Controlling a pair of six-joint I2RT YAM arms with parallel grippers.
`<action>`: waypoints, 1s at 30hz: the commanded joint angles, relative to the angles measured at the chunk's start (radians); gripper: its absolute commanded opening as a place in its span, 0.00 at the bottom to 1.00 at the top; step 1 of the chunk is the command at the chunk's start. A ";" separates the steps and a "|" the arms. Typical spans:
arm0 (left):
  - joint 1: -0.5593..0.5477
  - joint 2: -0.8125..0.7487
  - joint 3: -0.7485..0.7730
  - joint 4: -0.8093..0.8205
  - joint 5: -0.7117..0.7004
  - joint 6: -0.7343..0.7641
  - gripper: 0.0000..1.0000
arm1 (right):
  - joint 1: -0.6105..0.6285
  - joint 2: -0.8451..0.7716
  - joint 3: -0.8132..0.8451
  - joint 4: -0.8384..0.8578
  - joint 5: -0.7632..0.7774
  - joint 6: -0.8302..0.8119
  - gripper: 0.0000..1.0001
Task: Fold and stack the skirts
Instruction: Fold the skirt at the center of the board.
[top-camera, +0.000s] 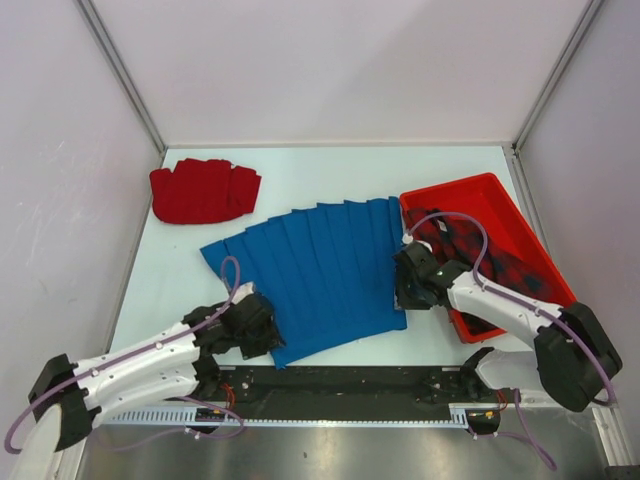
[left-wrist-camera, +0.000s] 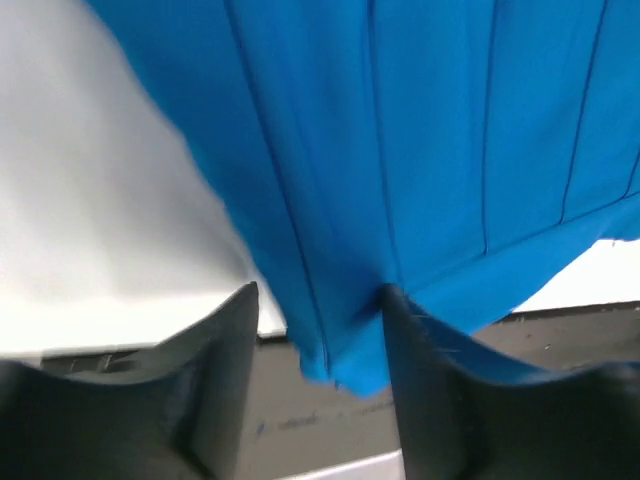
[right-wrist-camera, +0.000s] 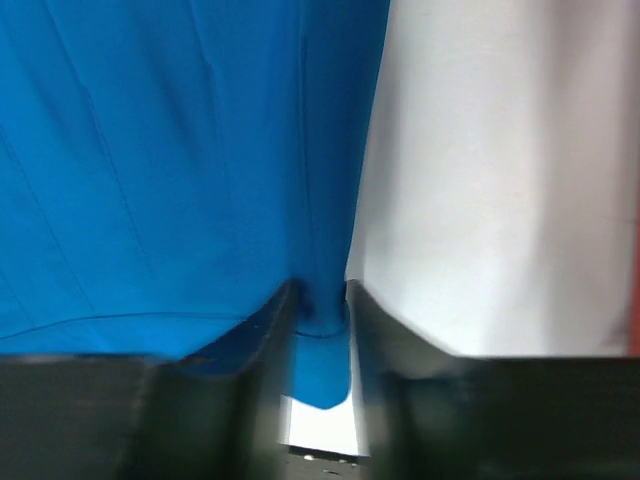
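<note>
The blue skirt (top-camera: 310, 275) lies spread flat on the table's middle, pleats fanning toward the back. My left gripper (top-camera: 262, 338) is at its near left corner. In the left wrist view that gripper (left-wrist-camera: 318, 300) is open: the blue skirt (left-wrist-camera: 400, 150) has its corner hanging between the jaws, resting against the right finger (left-wrist-camera: 420, 380), with a gap to the left one. My right gripper (top-camera: 405, 292) is at the near right corner, where it (right-wrist-camera: 320, 295) is open around the blue skirt's edge (right-wrist-camera: 180, 150). The red skirt (top-camera: 203, 190) lies folded at the back left. The plaid skirt (top-camera: 490, 255) lies in the tray.
A rigid red plastic tray (top-camera: 470, 186) stands at the right, close behind my right arm. The table's near edge and a black rail (top-camera: 350, 380) run just below the blue skirt's hem. White walls close in the back and both sides.
</note>
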 joint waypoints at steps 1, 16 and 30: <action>-0.059 -0.017 0.126 -0.250 -0.154 -0.084 0.72 | 0.042 -0.095 0.001 0.008 0.044 -0.072 0.51; 0.522 0.025 0.221 0.071 -0.272 0.302 1.00 | 0.557 -0.066 0.120 0.527 0.025 -0.294 1.00; 0.863 0.528 0.293 0.325 -0.055 0.451 0.78 | 0.752 0.523 0.524 0.450 -0.002 -0.313 0.84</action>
